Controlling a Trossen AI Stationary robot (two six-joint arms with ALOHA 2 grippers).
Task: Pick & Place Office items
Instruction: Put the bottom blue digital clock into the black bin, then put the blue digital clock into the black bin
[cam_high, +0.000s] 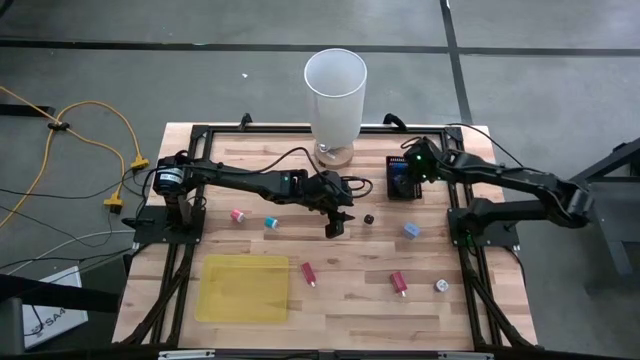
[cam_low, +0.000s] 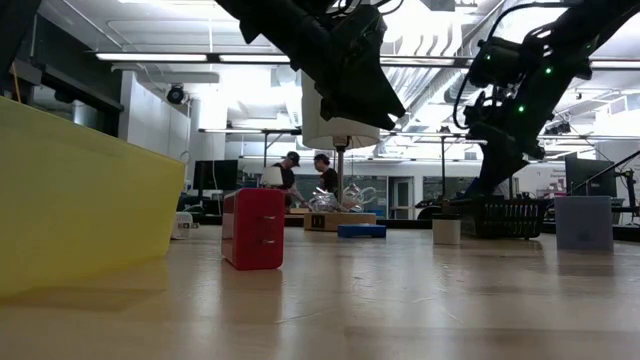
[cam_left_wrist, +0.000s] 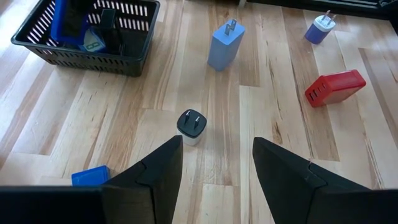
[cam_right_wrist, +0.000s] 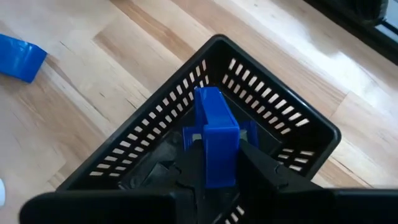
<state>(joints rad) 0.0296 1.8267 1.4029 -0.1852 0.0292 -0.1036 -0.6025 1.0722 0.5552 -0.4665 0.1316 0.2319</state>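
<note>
Low view: yellow sheet (cam_low: 85, 195) closest to the lens, big at one edge. Red charger (cam_low: 253, 228) stands upright on the table (cam_low: 400, 300) just past it. Farther back: flat blue piece (cam_low: 361, 230), small dark-topped plug (cam_low: 446, 230), black basket (cam_low: 510, 216), pale blue charger (cam_low: 584, 222). Two people far off in the room behind.

High view: landmark is the black basket (cam_high: 403, 178). Left gripper (cam_high: 336, 224) sits toward the table's middle from the basket, above the wood, round plug (cam_high: 369, 218) just beside it. Right gripper (cam_high: 412, 172) is over the basket. Tall white cylinder (cam_high: 335, 98) stands on the far side of the basket. Pale blue charger (cam_high: 411, 230), red charger (cam_high: 399, 283) and whitish round piece (cam_high: 440, 286) lie on the near side of the basket. Pink (cam_high: 237, 214), teal (cam_high: 270, 222) and another red piece (cam_high: 308, 271) lie well apart from the basket, nearer the yellow sheet (cam_high: 243, 288).

Left wrist view: jaws apart, empty; round plug (cam_left_wrist: 191, 124) ahead between the fingers (cam_left_wrist: 158, 168), not touched. Basket (cam_left_wrist: 87, 37) beyond it.

Right wrist view: jaws clamped on a blue block (cam_right_wrist: 216, 134), held inside the basket (cam_right_wrist: 205, 118).
</note>
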